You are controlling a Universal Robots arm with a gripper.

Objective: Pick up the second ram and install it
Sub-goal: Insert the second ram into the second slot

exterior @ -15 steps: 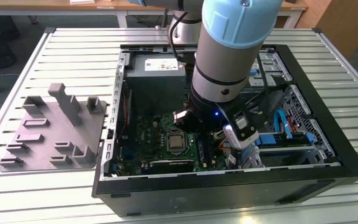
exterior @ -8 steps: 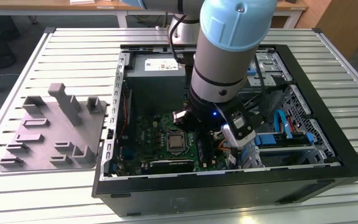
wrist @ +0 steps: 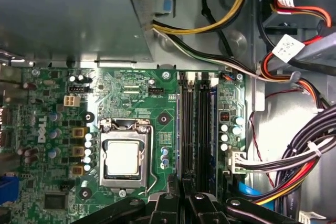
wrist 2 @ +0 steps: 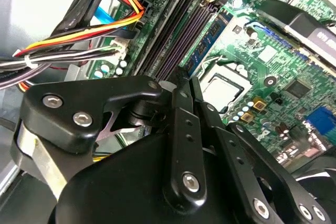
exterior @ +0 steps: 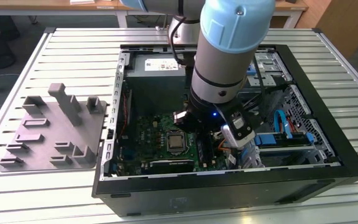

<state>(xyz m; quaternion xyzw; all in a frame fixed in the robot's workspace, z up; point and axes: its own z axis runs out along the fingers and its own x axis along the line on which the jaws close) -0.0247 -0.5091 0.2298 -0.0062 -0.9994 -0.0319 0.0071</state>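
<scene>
In the second wrist view, the second ram, a thin dark blue-green stick, stands on edge in line with the long dark memory slots. It lies on the side of the slots towards the processor socket. Its near end runs under my gripper, whose fingers are drawn together on it. In the first wrist view the gripper sits over the row of slots. In the exterior view the gripper is low inside the open computer case, just above the green motherboard.
Bundled cables run close beside the slots, seen also in the first wrist view as cables. Drive bays fill the case on the exterior view's right. A grey holder plate lies on the slatted table at the exterior view's left.
</scene>
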